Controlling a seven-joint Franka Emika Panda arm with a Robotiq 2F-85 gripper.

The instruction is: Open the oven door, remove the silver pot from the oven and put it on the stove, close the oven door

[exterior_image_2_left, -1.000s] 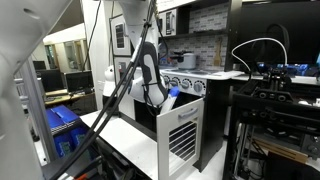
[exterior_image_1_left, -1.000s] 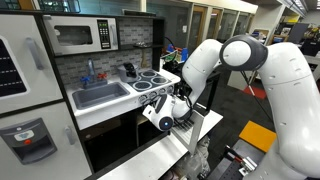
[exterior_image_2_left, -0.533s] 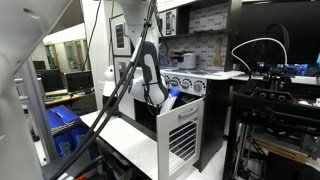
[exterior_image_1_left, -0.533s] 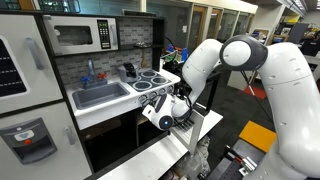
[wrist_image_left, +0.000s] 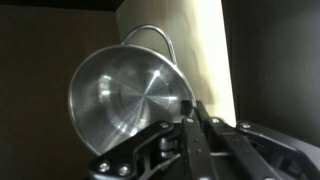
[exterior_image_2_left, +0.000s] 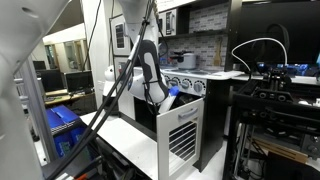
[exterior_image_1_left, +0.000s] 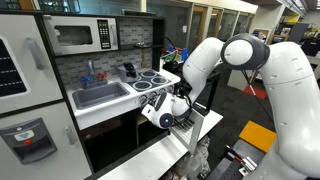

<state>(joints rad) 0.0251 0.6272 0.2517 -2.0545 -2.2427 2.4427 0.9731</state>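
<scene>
- A lab room with glass doors behind holds a toy kitchen; its white four-burner stove (exterior_image_1_left: 150,76) sits at the counter's 3 o'clock end.
- The narrow white slatted oven door (exterior_image_2_left: 183,135) stands swung open.
- The Robotiq gripper (wrist_image_left: 188,112) pinches the small shiny silver pot (wrist_image_left: 122,98) at its 4 o'clock rim, within the dark-walled white oven (wrist_image_left: 35,50).

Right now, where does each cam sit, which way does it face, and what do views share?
Exterior view: in front of the toy kitchen, off to one side, facing microwave, sink and stove; the white arm fills its right.
Exterior view: beside the kitchen, looking along its front at the open oven door; arm behind it.
Wrist view: faces into the dark oven at the silver pot; hand at bottom, closed on its rim.
Shared: both exterior views show the arm at the oven.
</scene>
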